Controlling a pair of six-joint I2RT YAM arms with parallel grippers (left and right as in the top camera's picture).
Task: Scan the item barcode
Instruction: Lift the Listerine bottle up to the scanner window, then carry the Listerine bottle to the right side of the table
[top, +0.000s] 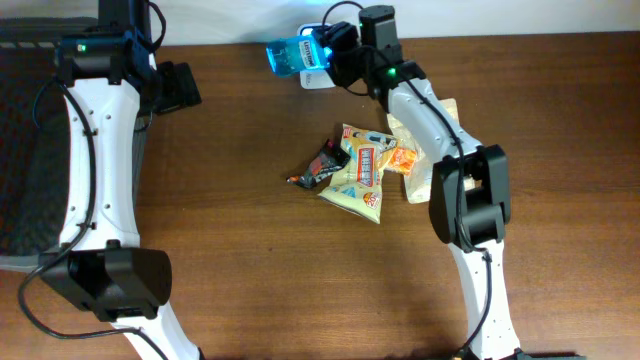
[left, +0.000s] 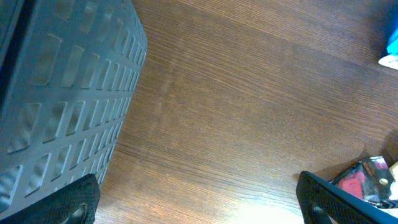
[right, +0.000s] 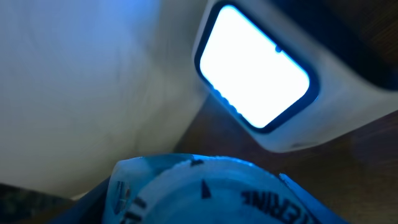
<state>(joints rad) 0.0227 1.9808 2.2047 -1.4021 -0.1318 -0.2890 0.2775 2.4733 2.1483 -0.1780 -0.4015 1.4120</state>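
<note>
At the far edge of the brown tabletop (top: 250, 250), the right hand (top: 328, 50) pinches a blue bottle (top: 288, 55) close before the glowing scanner (right: 254, 74), while the left hand (top: 182, 88) hangs spread wide beside a dark basket (left: 62, 93), well apart from a heap of snack packets (top: 360, 168).

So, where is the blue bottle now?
Overhead, the blue bottle is at the far edge of the table, beyond the snack pile, held in the right fingers; the right wrist view shows it close by the lit scanner.
</note>
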